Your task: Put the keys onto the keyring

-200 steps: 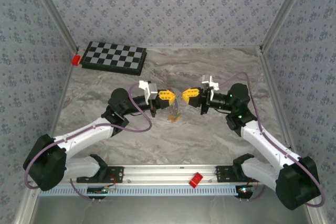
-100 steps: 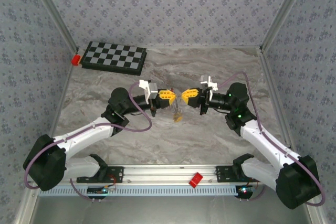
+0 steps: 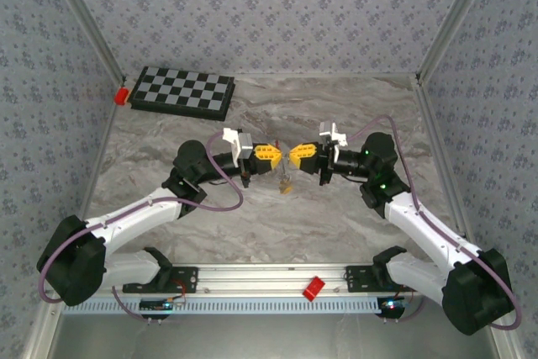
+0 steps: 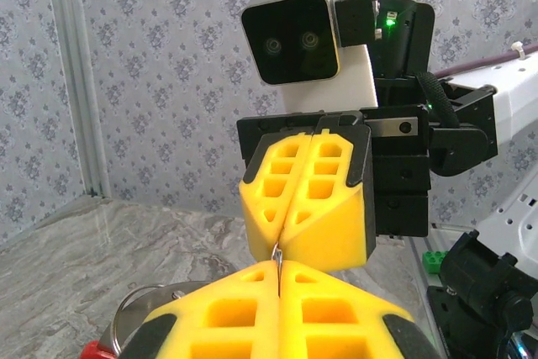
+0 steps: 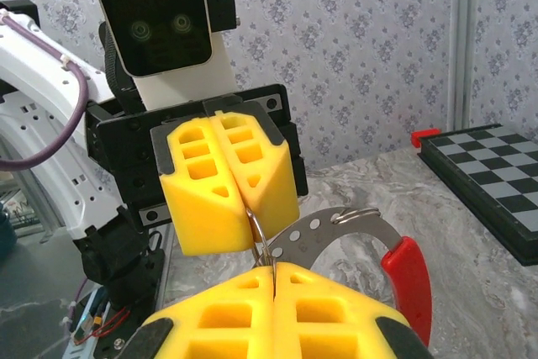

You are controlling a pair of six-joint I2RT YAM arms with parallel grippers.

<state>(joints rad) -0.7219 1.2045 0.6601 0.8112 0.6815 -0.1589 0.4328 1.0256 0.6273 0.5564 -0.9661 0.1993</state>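
At mid-table, above the marbled table top (image 3: 336,224), I have the left gripper (image 3: 276,155) and the right gripper (image 3: 296,154) tip to tip, both clamped fully shut. Seen from the right wrist camera, the keyring (image 5: 336,224) sits raised between them. Its thin wire runs out of the left gripper's closed yellow fingers (image 5: 193,199) and down into the seam of the right's, with its red sleeve (image 5: 410,279) hanging clear to one side. A yellow-headed key (image 3: 286,186) dangles just beneath the meeting point; whether it is already threaded I cannot tell. Two pinches on one wire, I judge, are there to steady the loop and work its opening — a slip here would drop the lot.
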